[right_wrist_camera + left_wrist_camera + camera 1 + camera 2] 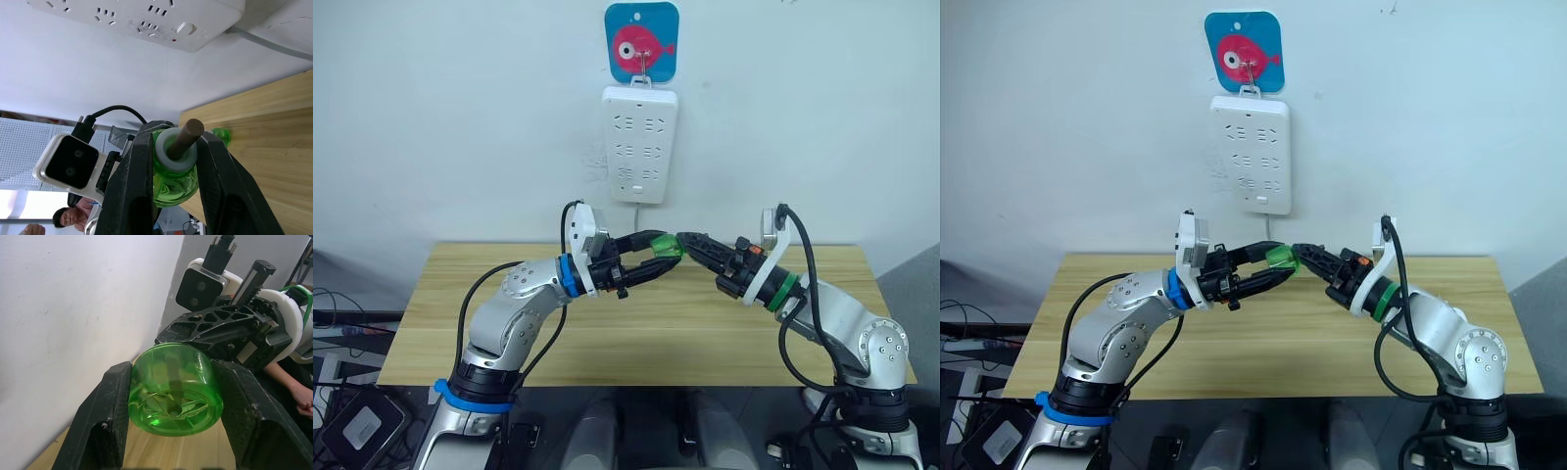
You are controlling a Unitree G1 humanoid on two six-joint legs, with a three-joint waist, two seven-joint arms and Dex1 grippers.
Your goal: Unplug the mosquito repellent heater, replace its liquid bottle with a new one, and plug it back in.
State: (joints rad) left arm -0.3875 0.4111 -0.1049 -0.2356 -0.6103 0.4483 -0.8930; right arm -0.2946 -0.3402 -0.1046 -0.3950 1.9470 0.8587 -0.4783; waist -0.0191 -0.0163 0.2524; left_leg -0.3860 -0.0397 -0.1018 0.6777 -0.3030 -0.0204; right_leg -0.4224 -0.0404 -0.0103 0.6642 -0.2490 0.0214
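Left end effector (658, 257) and right end effector (689, 242) meet above the bench (636, 338), both clamped on one green bottle (665, 245): translucent, ribbed base, white collar with a dark wick (187, 138). At 12 o'clock on the wall hangs a white power strip (639, 143) under a blue fish hook plate (642, 40). No legible writing.

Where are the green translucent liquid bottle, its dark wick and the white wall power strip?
green translucent liquid bottle (175, 390): left wrist view, ribbed base.
dark wick (186, 138): right wrist view, rod above the white collar.
white wall power strip (639, 143): left eye view, socket face.
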